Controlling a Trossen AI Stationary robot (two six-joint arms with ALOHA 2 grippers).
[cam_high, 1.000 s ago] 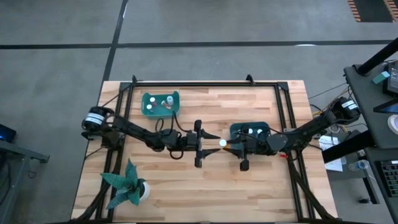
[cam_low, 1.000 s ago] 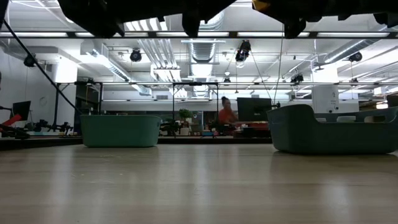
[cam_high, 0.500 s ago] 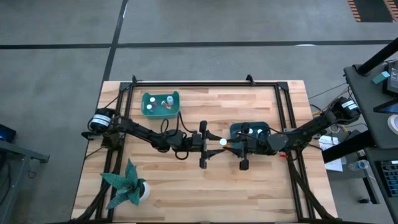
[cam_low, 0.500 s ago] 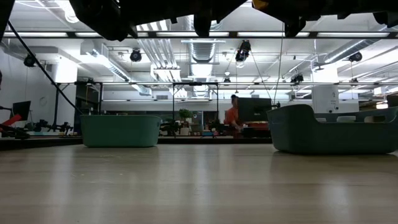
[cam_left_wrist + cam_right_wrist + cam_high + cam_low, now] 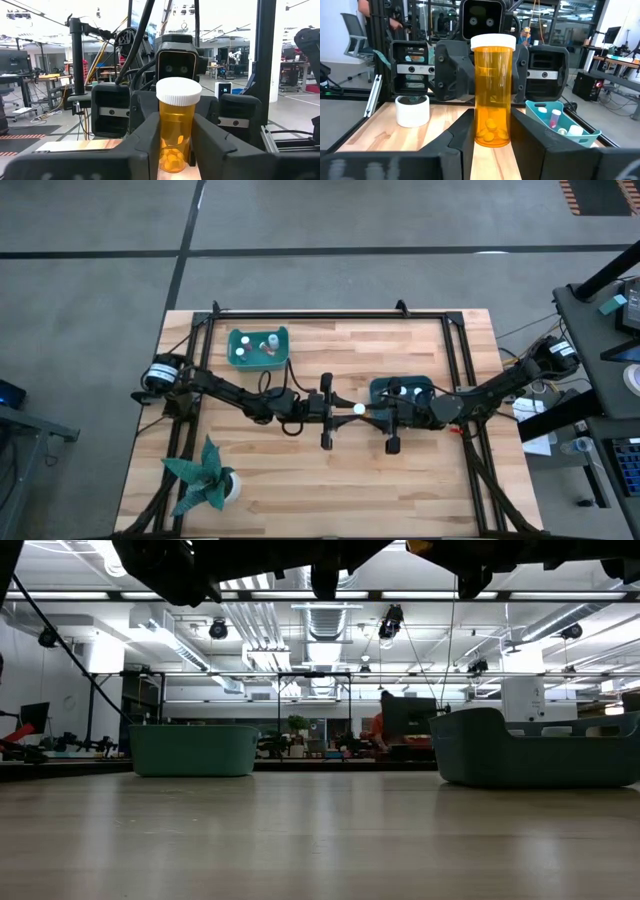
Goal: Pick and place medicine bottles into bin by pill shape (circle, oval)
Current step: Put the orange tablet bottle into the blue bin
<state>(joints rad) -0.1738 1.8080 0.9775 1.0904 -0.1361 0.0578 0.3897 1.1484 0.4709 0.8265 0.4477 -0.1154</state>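
An amber medicine bottle [image 5: 357,409] with a white cap stands upright in the air over the middle of the table, with pills in its bottom [image 5: 171,161]. My left gripper [image 5: 345,408] comes at it from the table's left and my right gripper [image 5: 371,411] from the right. Both are shut on it. In the low view only the arms' dark undersides show along the top edge. My left gripper has the bottle's amber body [image 5: 175,131] below the cap pinched between its two fingers [image 5: 147,141]. They come level from the table's left. My right gripper pinches the bottle's lower body [image 5: 492,125] between its two fingers [image 5: 462,136], level from the table's right. The bottle stands upright, clear of the table.
A light teal bin [image 5: 258,347] with bottles stands at the far left, and a darker teal bin [image 5: 402,391] with bottles sits under the right arm. A teal paper plant in a white pot [image 5: 205,480] is at the near left.
My left gripper has gone a little toward the table's right edge, up to the bottle held by my right gripper, and has shut on it. The bottle has stayed upright in place.
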